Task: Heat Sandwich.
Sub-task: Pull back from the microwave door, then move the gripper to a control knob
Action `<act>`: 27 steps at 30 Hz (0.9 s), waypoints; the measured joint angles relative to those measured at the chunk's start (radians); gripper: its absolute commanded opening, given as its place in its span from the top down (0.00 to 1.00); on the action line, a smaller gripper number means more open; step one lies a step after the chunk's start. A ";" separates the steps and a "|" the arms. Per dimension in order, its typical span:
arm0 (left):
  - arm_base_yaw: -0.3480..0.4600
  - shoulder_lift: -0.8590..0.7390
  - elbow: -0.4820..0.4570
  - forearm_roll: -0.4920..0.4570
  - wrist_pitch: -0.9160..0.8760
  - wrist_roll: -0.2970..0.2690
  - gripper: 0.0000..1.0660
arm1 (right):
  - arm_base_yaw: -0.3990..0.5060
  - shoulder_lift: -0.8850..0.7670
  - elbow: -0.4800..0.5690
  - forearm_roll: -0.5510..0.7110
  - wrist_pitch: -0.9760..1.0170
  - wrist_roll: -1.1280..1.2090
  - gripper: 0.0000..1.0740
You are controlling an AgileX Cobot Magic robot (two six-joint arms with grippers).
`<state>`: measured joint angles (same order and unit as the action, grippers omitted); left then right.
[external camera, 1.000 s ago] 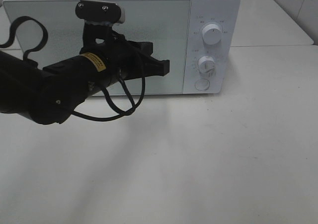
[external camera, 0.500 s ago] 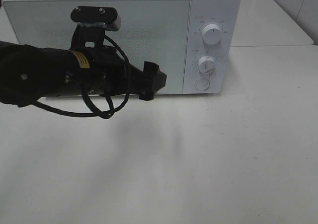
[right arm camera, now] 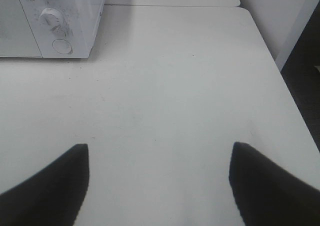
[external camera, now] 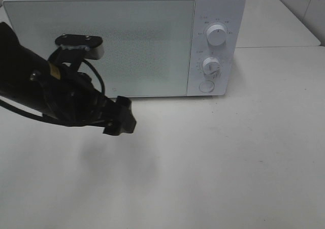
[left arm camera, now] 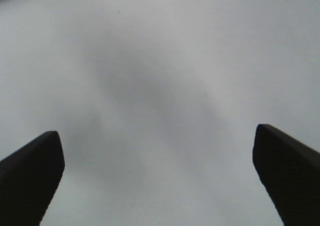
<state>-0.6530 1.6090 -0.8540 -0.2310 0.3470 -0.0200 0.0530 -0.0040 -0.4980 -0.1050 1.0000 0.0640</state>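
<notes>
Left end effector (external camera: 120, 118) and right end effector (right arm camera: 159, 186): open, empty. Microwave (external camera: 101, 46), 12 o'clock, shut; sandwich perhaps inside. Risk: near arm knocks door.

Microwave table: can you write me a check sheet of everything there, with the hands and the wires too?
Surface: white table, no spills or crumbs seen.
Job's things: microwave, door shut; sandwich, nothing seen.
Clutter: nothing seen.
Hands: left hand open, empty, above the table; right hand open, empty.
Cables: black cable looping along the left arm.
Surroundings: second white table behind; tiled wall.
</notes>
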 measured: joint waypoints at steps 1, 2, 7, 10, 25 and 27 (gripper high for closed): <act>0.039 -0.017 -0.002 0.001 0.077 0.001 0.08 | 0.000 0.000 0.000 0.000 0.000 0.000 0.30; 0.060 -0.025 -0.003 0.003 0.113 0.002 0.08 | 0.000 0.000 0.000 0.000 0.000 0.000 0.30; 0.155 -0.074 -0.003 0.036 0.251 0.003 0.08 | 0.000 0.000 0.000 0.000 0.000 0.000 0.30; 0.197 -0.103 -0.003 0.048 0.300 0.003 0.08 | 0.000 0.000 0.000 0.000 0.000 0.000 0.30; 0.551 -0.294 -0.005 0.157 0.625 0.003 0.08 | 0.000 0.000 0.000 0.000 0.000 0.000 0.30; 0.574 -0.313 -0.005 0.196 0.680 0.003 0.08 | 0.000 0.000 0.000 0.000 0.000 0.000 0.30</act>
<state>-0.0790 1.2960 -0.8590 -0.0350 1.0270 -0.0170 0.0530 -0.0040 -0.4980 -0.1050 1.0000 0.0640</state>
